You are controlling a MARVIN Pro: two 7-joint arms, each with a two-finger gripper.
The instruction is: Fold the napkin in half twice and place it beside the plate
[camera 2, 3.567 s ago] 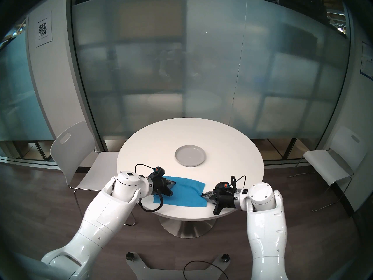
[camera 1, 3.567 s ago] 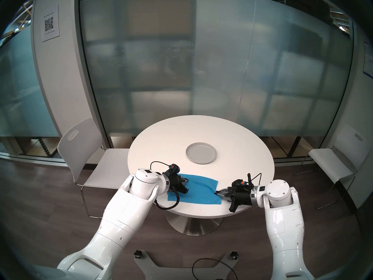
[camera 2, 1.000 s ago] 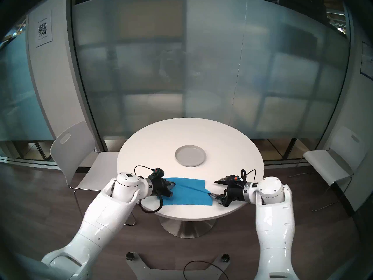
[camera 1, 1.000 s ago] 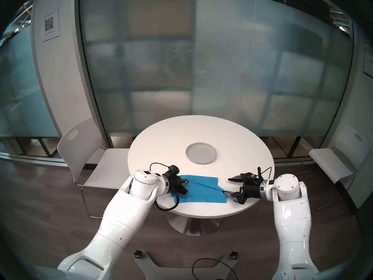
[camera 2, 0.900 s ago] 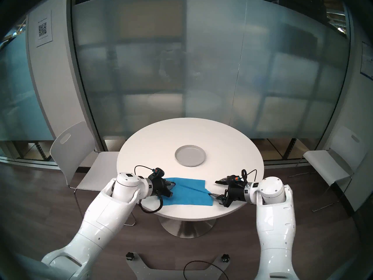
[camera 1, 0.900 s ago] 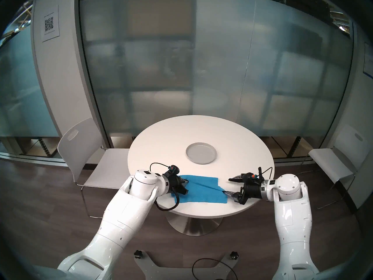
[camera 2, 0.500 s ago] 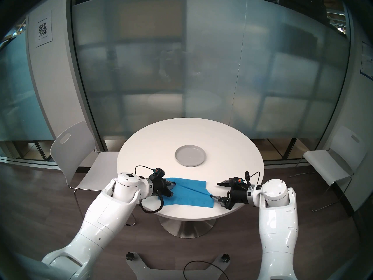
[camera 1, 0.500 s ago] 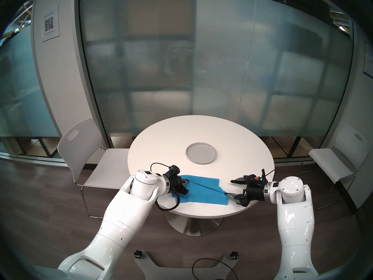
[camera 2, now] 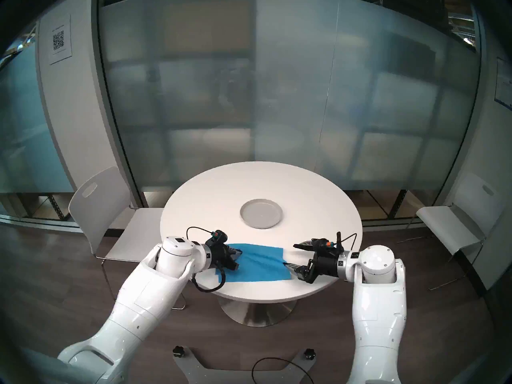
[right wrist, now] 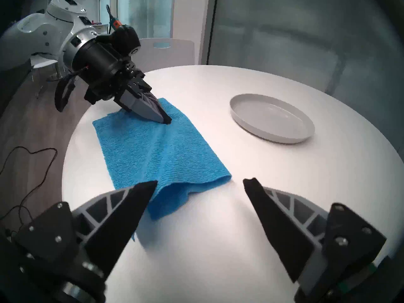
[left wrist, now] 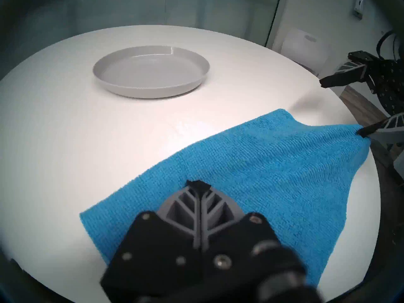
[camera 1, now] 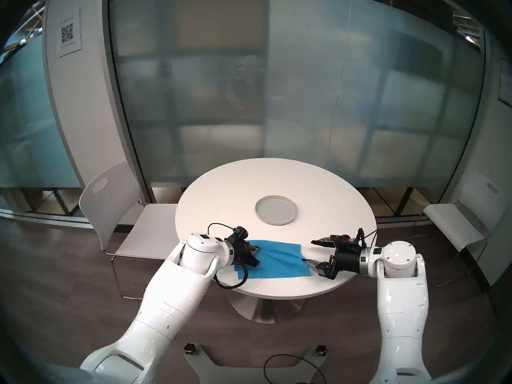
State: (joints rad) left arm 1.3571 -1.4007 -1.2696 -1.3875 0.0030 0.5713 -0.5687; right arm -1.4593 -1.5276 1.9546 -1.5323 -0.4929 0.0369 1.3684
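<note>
The left claw [camera 1: 256, 252] is pressed together, tips down on the napkin [camera 1: 277, 260] near its 9 o'clock end. The right claw [camera 1: 308, 251], spread wide, has crept toward 9 o'clock since half a second ago, one finger touching the napkin's 3 o'clock edge, which bunches. The napkin's long axis runs 9-to-3 across the worktop [camera 1: 221, 197], the plate [camera 1: 276, 210] at 12 o'clock.

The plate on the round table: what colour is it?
The plate is plain light grey, clearest in the left wrist view.

Left end effector [left wrist: 197, 184] fingers pressed together, right end effector [right wrist: 200, 183] fingers spread wide.
</note>
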